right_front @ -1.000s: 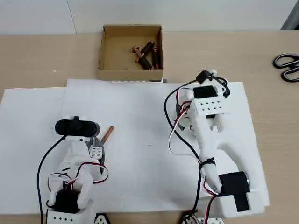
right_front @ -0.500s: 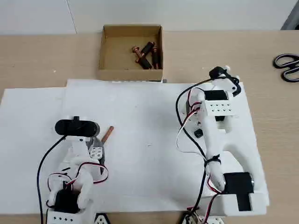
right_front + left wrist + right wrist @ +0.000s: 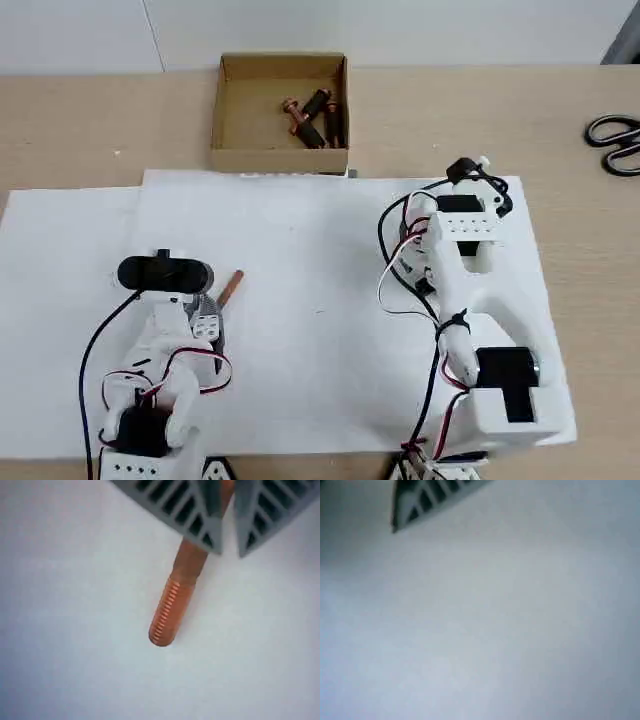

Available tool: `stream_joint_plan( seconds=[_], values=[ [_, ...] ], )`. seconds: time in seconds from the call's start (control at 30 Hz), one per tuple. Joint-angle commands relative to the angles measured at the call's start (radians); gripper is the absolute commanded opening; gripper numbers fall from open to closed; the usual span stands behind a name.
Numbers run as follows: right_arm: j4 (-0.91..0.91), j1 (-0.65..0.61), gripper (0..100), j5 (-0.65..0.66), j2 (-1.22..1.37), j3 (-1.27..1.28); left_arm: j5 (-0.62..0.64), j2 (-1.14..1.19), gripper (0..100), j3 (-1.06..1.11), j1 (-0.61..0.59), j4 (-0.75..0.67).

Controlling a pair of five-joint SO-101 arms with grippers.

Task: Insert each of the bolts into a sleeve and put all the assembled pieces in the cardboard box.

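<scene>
Left wrist view shows the left gripper (image 3: 222, 515) nearly closed above a copper bolt (image 3: 175, 600), whose threaded end sticks out on the white paper (image 3: 75, 630). High view shows the cardboard box (image 3: 228, 120) at the table's far side, holding assembled pieces (image 3: 315, 118). Whether the right gripper (image 3: 427, 500) is open cannot be told.

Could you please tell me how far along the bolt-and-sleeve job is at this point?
Done: a few assembled pieces, bolts in dark sleeves, lie in the cardboard box. Under way: the left gripper has its jaws nearly closed above a bare copper bolt on the white paper. Left: that bolt needs a sleeve, then goes into the box.
</scene>
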Motion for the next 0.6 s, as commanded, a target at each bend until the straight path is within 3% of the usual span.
stream_joint_plan(
  seconds=[0.0,0.23,0.3,0.43,0.57],
  values=[
    [-0.010,0.007,24.8,0.000,-0.001,-0.006,-0.003,-0.006,1,-0.004,0.003,0.002],
    [-0.001,0.005,24.3,0.000,0.001,-0.003,-0.003,-0.006,1,-0.004,0.003,0.002],
    [-0.001,0.005,19.8,0.002,0.001,-0.003,-0.003,-0.006,1,-0.004,0.003,0.002],
    [0.001,0.005,0.0,0.005,-0.002,-0.003,-0.003,-0.006,1,-0.004,0.002,0.002],
    [0.047,0.007,0.1,0.000,-0.005,-0.008,-0.003,-0.006,1,-0.004,0.002,0.002]
  ],
)
